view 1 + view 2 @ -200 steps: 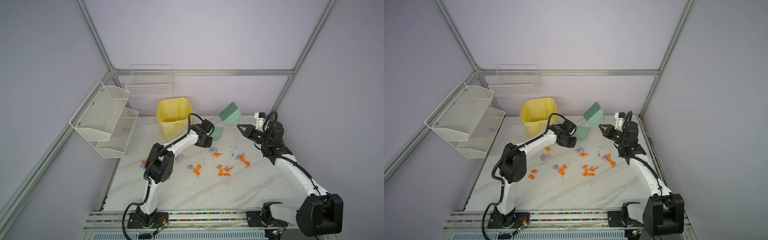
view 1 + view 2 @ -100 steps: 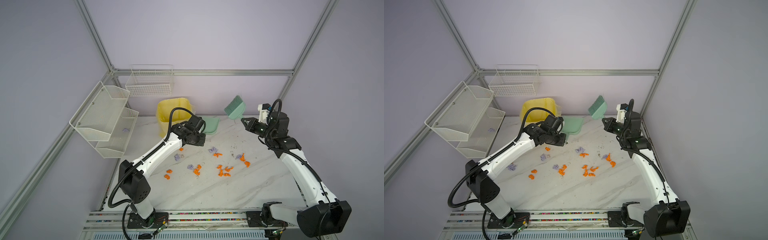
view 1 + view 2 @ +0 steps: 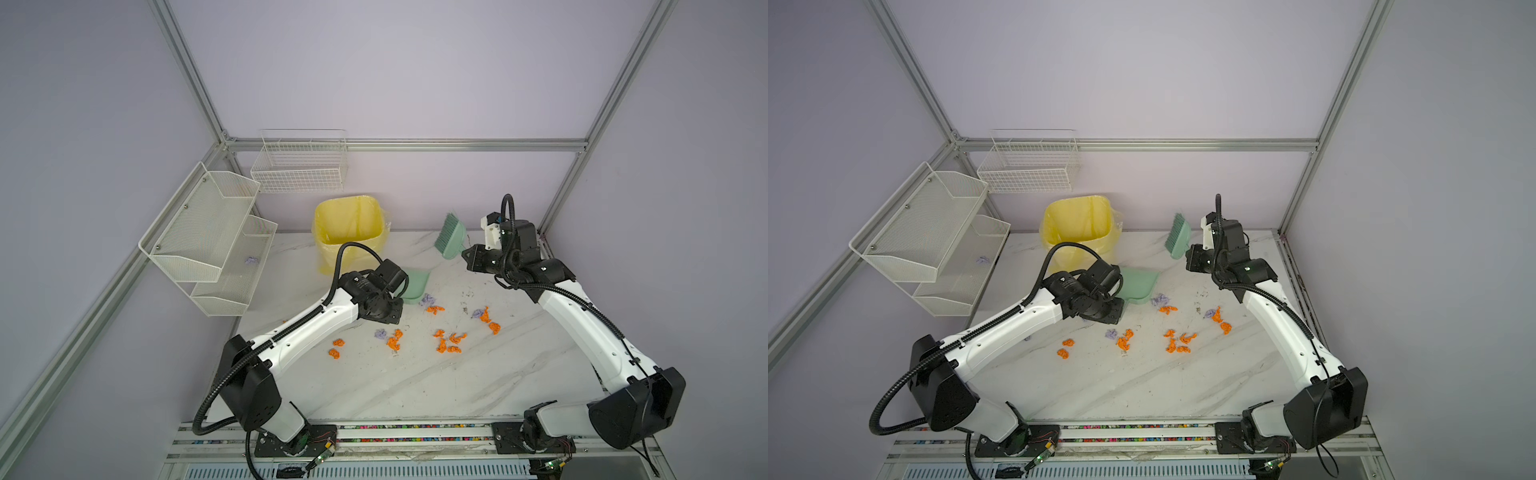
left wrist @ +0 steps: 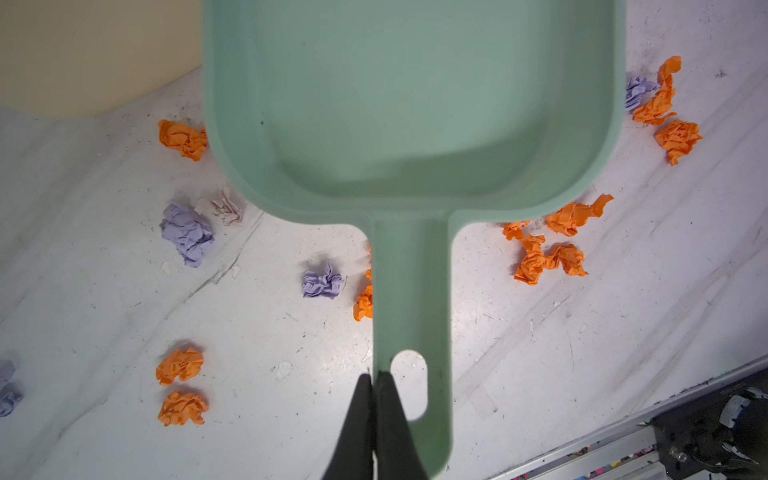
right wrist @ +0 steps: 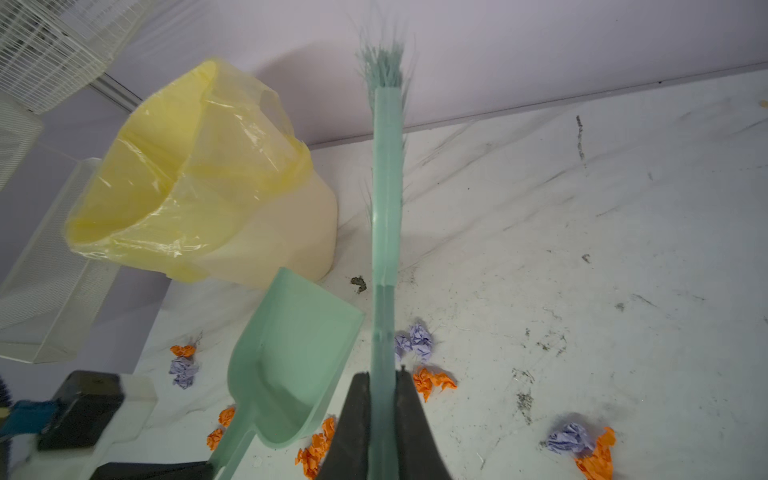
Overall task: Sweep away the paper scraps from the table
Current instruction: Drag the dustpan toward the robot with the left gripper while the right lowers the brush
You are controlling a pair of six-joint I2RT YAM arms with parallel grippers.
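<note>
Many paper scraps (image 3: 441, 345) lie scattered mid-worktop (image 3: 415, 386) in a top view, and you'll see the dustpan (image 3: 417, 284) just beside them. Left wrist: your left end effector (image 4: 375, 380) is clenched on the dustpan's handle. Right wrist: your right end effector (image 5: 384, 376) grips the brush (image 5: 387, 187), bristles away.

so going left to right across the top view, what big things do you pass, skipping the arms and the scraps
tiered mesh shelf → yellow-lined bin → green dustpan → green brush
</note>
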